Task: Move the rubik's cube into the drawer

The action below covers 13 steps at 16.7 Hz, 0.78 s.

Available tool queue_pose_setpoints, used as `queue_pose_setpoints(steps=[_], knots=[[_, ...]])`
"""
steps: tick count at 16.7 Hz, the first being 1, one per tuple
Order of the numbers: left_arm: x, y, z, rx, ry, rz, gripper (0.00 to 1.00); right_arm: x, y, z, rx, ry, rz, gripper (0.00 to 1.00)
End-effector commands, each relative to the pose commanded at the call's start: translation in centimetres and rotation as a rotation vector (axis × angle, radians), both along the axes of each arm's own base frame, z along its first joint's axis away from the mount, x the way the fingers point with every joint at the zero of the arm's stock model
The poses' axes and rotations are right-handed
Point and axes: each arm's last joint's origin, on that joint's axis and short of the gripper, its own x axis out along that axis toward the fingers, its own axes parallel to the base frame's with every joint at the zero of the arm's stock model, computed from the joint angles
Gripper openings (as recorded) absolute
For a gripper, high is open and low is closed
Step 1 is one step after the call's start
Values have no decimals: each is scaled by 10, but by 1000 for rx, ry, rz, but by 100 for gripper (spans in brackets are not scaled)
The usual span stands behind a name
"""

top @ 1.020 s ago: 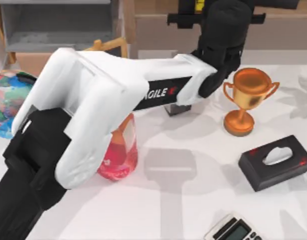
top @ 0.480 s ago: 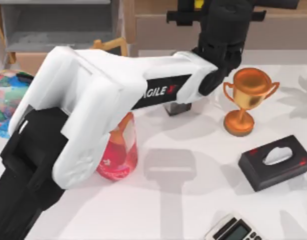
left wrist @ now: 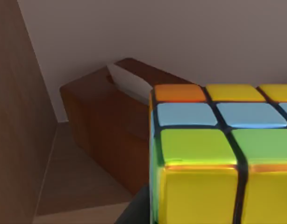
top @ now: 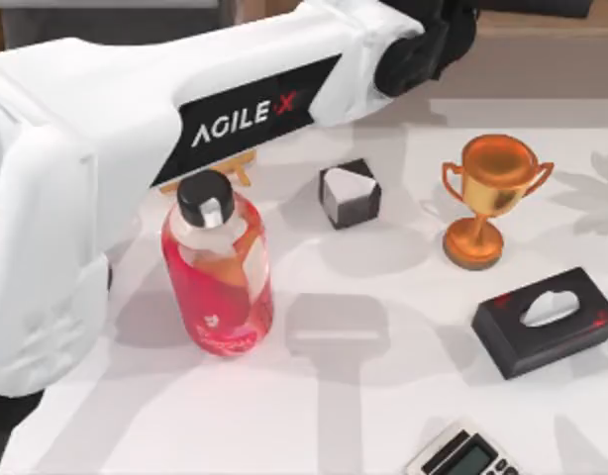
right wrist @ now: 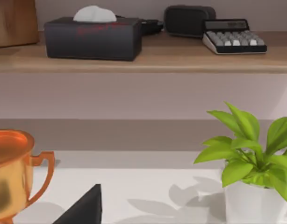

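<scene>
Rubik's cube [left wrist: 218,154] sits hard against our left wrist camera, its yellow, green and blue tiles close up, so we judge it pinched in our left gripper, though the fingers themselves are hidden and we cannot tell their spread. From above, our left arm [top: 136,148] reaches across the table toward the far edge, its black wrist at the far middle. Behind the cube lies a brown wooden box [left wrist: 111,121]; no grey drawer interior is visible, so which way the drawer lies from the cube we cannot say. Our right arm idles near the trophy [top: 487,198].
</scene>
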Motion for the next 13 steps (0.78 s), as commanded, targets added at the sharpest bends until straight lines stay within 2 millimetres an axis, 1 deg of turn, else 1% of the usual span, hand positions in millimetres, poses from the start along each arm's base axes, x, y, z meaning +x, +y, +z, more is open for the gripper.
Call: queue_pose_setpoints(steps=[2,4,7,10,13], knots=[[-11,16,30,66,59,-24,0,0,0,0,0,0,0,100],[-22,36,59,138,124,-48,0,0,0,0,0,0,0,100],[-34,76,96,253,234,-80,0,0,0,0,0,0,0,100],[-37,122,120,358,366,-94,0,0,0,0,0,0,0,100],[-24,175,128,435,529,-77,0,0,0,0,0,0,0,100]])
